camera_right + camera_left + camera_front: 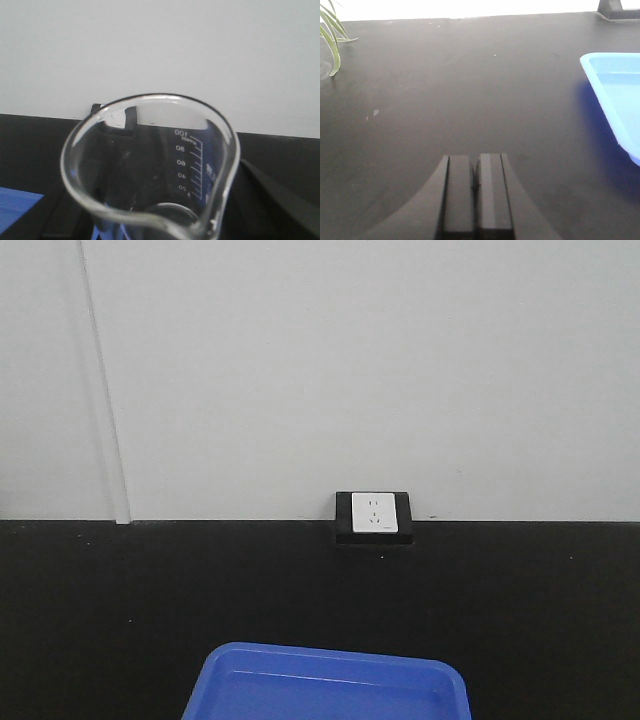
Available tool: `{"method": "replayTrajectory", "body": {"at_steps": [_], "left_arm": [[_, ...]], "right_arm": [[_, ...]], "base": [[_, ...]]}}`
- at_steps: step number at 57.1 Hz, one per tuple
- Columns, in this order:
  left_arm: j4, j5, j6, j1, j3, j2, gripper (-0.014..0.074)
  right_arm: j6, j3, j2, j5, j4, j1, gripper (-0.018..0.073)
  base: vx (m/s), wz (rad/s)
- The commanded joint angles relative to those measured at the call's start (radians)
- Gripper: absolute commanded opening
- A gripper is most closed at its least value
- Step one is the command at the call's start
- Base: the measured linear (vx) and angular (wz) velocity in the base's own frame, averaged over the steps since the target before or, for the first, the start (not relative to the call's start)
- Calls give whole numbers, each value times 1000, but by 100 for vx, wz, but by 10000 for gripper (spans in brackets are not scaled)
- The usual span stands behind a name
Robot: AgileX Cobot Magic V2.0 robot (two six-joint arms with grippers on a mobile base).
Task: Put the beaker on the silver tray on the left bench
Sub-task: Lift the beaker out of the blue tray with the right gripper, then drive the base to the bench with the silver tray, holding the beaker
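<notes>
The beaker (pixel 150 170) is small, clear and colourless, with a thin rounded rim pinched into a pouring lip at its near side. A white printed scale running from 20 to 100 reads backwards through the glass, and nothing is inside. It appears only in the right wrist view, upright and close to the lens. The right claw (pixel 165 212) holds it, with dark fingers (pixel 272 200) against the glass on either side. Its base is well clear of the tabletop. The front view shows none of this. It takes in the matt white wall (pixel 350 360), a white socket in a black frame (pixel 374 515) at the tabletop's back edge, and a glossy blue plastic tray (pixel 340 652) with rounded corners at the near edge. The left wrist view alone shows the left claw (pixel 476 195), its flat black pads pressed together on nothing above the dull black tabletop (pixel 470 90). Thin green leaves (pixel 332 35) hang at the far left corner.
</notes>
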Motion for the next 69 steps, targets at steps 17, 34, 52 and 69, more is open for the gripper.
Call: {"method": "replayTrajectory", "body": {"at_steps": [17,34,52,69], "left_arm": [[-2,-78,-4,-6,28,-16,1],[-2,-78,-4,-6,28,-16,1],[-2,-78,-4,-6,28,-16,1],[-2,-78,-4,-6,28,-16,1]], "right_arm": [[-8,-30,6,-53,-34,-4,-6],[-8,-30,6,-53,-34,-4,-6],[-8,-30,6,-53,-34,-4,-6],[-7,-30,6,-53,-34,-4,-6]], "base": [[0,0],[0,1],[-10,5],[-23,16]]}}
